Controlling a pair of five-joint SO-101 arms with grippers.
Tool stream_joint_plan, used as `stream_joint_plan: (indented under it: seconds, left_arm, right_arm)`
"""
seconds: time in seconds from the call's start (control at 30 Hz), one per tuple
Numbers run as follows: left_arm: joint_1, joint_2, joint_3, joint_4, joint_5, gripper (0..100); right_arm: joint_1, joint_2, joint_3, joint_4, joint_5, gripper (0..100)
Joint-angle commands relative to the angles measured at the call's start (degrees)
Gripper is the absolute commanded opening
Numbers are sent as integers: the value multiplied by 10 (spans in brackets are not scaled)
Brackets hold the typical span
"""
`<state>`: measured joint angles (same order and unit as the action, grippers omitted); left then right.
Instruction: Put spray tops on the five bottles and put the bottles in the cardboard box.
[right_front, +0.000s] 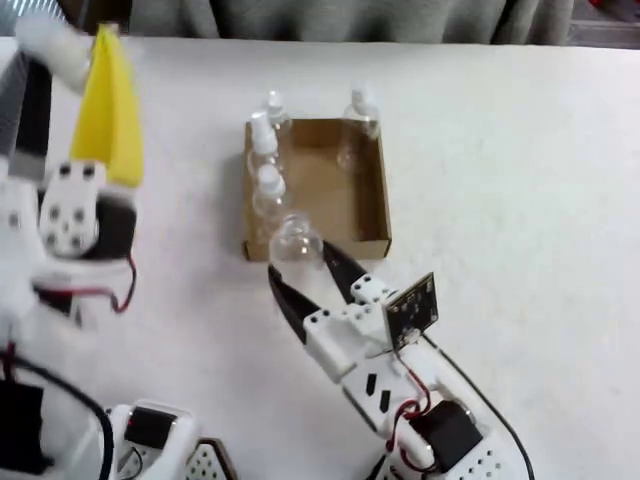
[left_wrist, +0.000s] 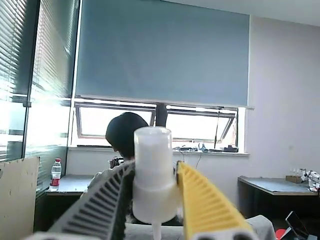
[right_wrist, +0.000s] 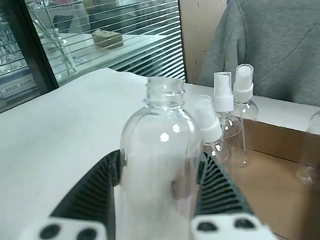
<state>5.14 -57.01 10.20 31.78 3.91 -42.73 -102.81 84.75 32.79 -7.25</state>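
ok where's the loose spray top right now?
The spray top is clamped in the left gripper, raised over the table's left side in the high view, well apart from the cardboard box and the uncapped bottle in the right gripper.

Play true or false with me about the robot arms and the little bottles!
1. The right gripper holds a bottle with no top on it. True.
2. The left gripper is empty. False: it is shut on a white spray top.
3. The cardboard box has capped bottles standing in it. True.
4. The bottle in the right gripper lies on its side. False: it stands upright, with its open neck pointing up.
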Motion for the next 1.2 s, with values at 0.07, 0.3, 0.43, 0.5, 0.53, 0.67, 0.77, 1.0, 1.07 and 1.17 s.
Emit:
stream_joint_plan:
  seconds: [0.07, 0.3, 0.43, 0.5, 0.53, 0.67, 0.77, 1.0, 1.07, 1.17]
  left_arm:
    - [71, 80, -124, 71, -7, 21]
    - [169, 80, -128, 141, 23, 21]
    - [168, 80, -127, 178, 84, 21]
    - [171, 80, -119, 176, 87, 21]
    - [171, 80, -110, 170, 86, 21]
    - [171, 78, -42, 129, 89, 21]
    - [173, 56, 18, 94, 89, 21]
    - [174, -29, 166, -32, 85, 21]
    - [174, -44, 185, -32, 85, 21]
    - [172, -57, 194, -32, 85, 21]
  right_arm:
    - [-13, -7, -15, -2, -5, 15]
    - [-37, -7, -13, 2, -5, 15]
    - [-36, -7, -13, 2, -5, 15]
    - [-36, -7, -13, 2, -5, 15]
    - [-36, -7, -12, 2, -5, 15]
    - [-37, -7, 0, 2, -5, 15]
    - [-33, -7, 3, 2, -5, 15]
    - [-23, -7, 5, 2, -5, 15]
    - [-23, -7, 5, 2, -5, 15]
    - [-23, -7, 5, 2, -5, 15]
